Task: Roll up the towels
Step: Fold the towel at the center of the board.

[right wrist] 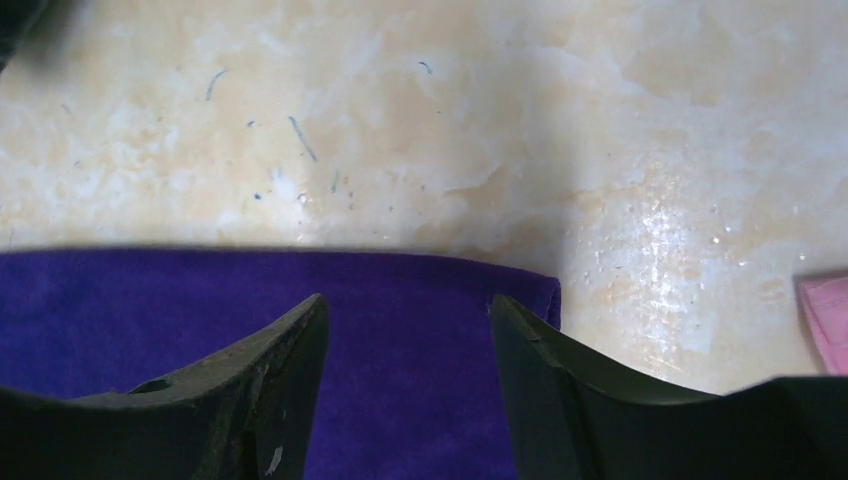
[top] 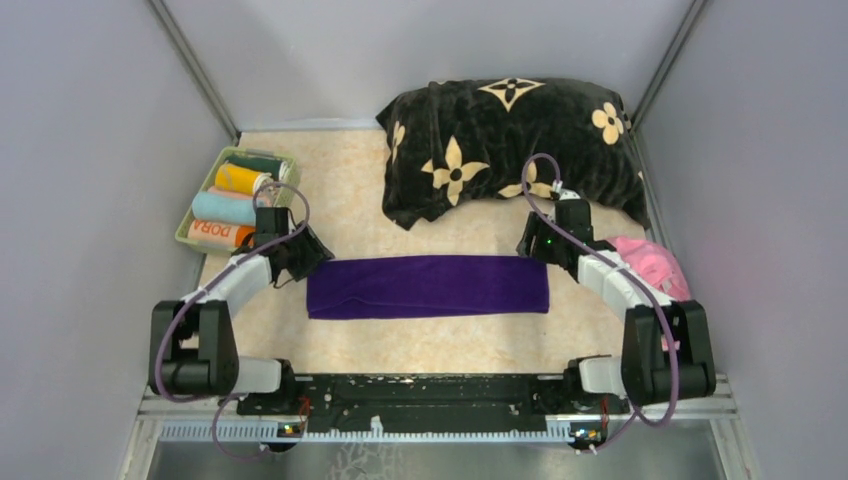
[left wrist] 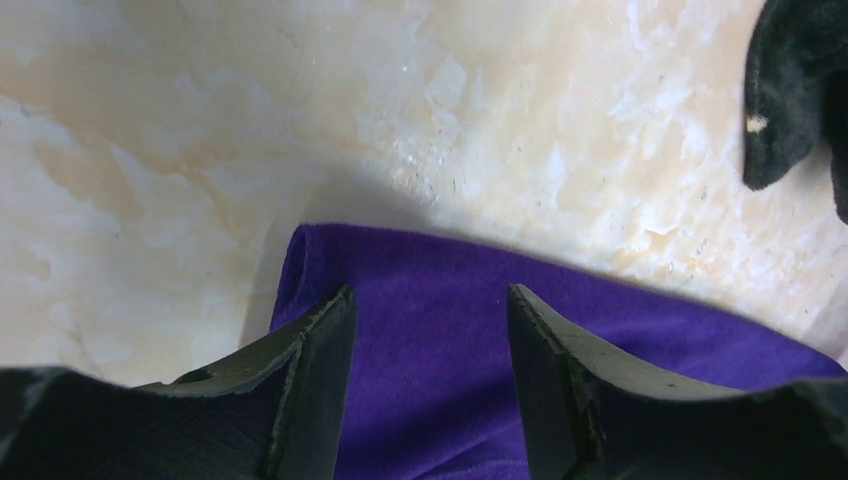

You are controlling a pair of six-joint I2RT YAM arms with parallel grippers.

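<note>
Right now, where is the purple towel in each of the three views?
Top external: purple towel, a long folded strip, centre of the picture.
Left wrist: purple towel, one end, bottom centre to bottom right.
Right wrist: purple towel, other end, bottom left to centre.
Shared landmark: the marbled beige tabletop beyond its far edge.

We see a deep purple towel (top: 428, 286), plain all over, at the centre of a cream table (top: 350, 170) marbled with soft peach. At one o'clock the cushion (top: 510, 145) is black plush with beige flower motifs. At three o'clock lies a pink towel (top: 655, 265). At ten o'clock a pale green basket (top: 197, 195) shows us a dark green roll (top: 258, 162), a yellow roll (top: 238, 179), a light blue roll (top: 222, 207) and an orange roll (top: 212, 234) lettered "DORA".
</note>
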